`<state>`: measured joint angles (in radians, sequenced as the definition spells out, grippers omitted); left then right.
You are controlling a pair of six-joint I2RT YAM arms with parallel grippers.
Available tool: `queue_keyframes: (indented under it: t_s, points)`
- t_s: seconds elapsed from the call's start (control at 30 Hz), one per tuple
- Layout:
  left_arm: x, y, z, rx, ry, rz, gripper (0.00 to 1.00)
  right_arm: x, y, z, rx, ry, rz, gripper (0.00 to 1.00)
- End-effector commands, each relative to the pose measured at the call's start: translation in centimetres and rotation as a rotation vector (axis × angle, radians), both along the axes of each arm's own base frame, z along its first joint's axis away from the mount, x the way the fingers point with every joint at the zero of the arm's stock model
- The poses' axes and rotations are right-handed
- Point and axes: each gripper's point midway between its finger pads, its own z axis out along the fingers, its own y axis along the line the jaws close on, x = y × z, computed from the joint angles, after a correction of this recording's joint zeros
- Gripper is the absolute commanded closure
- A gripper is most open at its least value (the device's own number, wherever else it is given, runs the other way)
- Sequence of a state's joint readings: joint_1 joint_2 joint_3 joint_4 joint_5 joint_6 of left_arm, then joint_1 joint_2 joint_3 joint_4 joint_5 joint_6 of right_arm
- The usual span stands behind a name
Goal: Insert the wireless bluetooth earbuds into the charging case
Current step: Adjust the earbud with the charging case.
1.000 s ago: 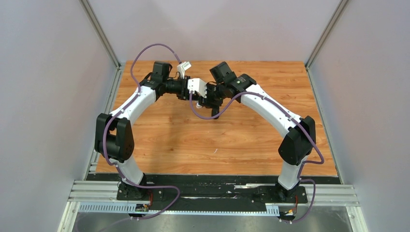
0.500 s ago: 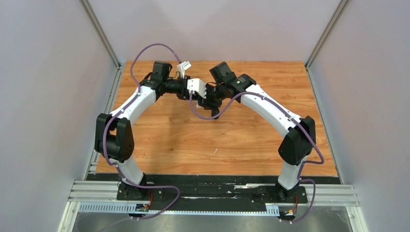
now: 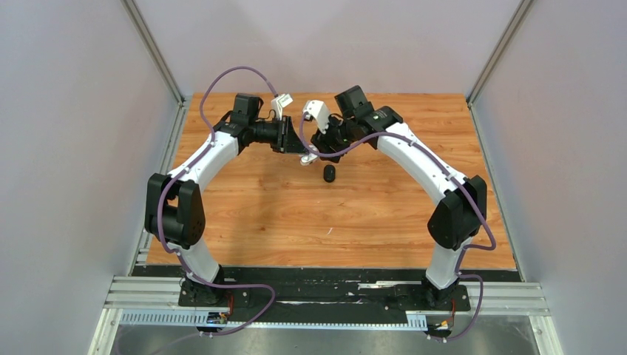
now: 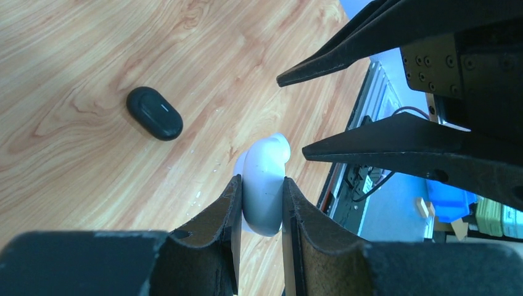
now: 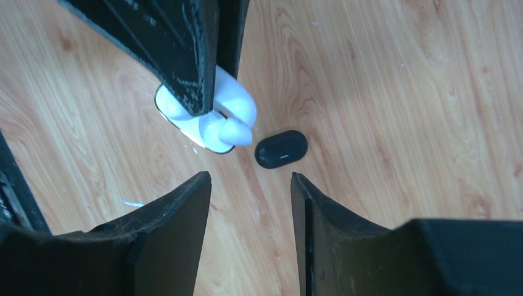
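Observation:
My left gripper (image 4: 262, 180) is shut on a white charging case (image 4: 265, 197) and holds it well above the wood table (image 3: 244, 200). The case also shows in the right wrist view (image 5: 237, 111), its lid part hanging below the left fingers (image 5: 185, 49), and in the top view (image 3: 309, 157). A closed black charging case (image 4: 154, 113) lies on the table beside it, also visible in the right wrist view (image 5: 281, 148) and the top view (image 3: 330, 173). My right gripper (image 5: 250, 185) is open and empty, a short way from the white case. A white earbud is visible, sticking out of the white case.
Both arms meet over the far middle of the table, the left gripper (image 3: 303, 146) and the right gripper (image 3: 321, 140) close together. Grey walls stand on the left, right and back. A metal rail (image 3: 325, 296) runs along the near edge.
My right gripper has pulled back from the white case toward the far right and now stands open. The black case on the table is now uncovered. The left gripper still holds the white case.

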<state>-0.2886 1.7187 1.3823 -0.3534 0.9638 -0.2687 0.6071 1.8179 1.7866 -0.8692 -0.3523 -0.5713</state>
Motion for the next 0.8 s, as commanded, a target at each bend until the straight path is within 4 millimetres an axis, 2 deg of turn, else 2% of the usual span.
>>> queue_keyframes:
  t_s: [0.0,0.17,0.3,0.5,0.63,0.67,0.77]
  points:
    - [-0.6,-0.5,2.0,-0.038,-0.093,-0.054,1.0,0.9,2.5,3.2,0.167,0.05,-0.099,0.5]
    - [-0.8,-0.5,1.9,-0.032,-0.102,-0.061,1.0,0.7,3.6,4.0,0.245,0.13,-0.114,0.51]
    - [-1.0,-0.6,2.1,-0.034,-0.116,-0.072,1.0,1.7,3.6,3.6,0.261,0.157,-0.166,0.51]
    - [-1.3,-0.6,2.4,-0.032,-0.125,-0.077,1.0,3.4,2.6,2.0,0.22,0.141,-0.262,0.57]
    - [-1.4,-0.5,2.3,-0.031,-0.119,-0.076,1.0,3.6,1.8,1.4,0.204,0.144,-0.299,0.64]
    - [-1.4,-0.6,2.3,-0.033,-0.119,-0.077,1.0,3.7,1.1,0.8,0.196,0.157,-0.329,0.67]
    - [-1.3,-0.6,2.3,-0.038,-0.118,-0.078,1.0,4.1,0.3,0.6,0.195,0.164,-0.351,0.69]
